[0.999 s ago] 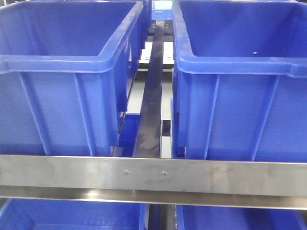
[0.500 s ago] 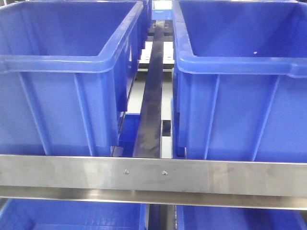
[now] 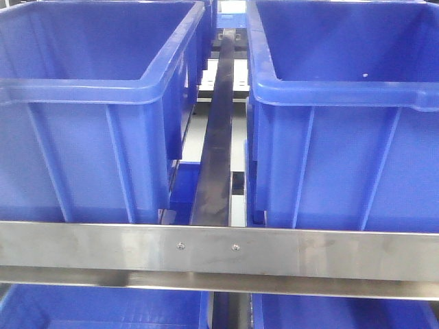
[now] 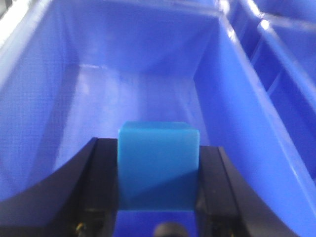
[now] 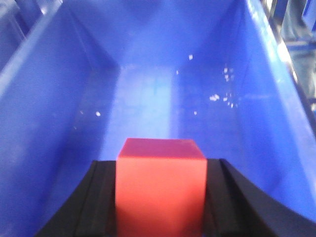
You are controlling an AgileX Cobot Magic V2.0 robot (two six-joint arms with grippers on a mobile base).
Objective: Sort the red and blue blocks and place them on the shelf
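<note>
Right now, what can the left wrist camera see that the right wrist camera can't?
Only the left wrist view shows the blue block, clamped in the left gripper. Only the right wrist view shows the red block, clamped in the right gripper, plus white specks on its bin's floor. Both look down into a blue bin with nothing else inside.

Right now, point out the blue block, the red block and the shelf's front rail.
blue block (image 4: 158, 165): left wrist view, its front face, between the fingers.
red block (image 5: 160, 190): right wrist view, its front face.
front rail (image 3: 219, 250): front view, middle, by the screws.
</note>
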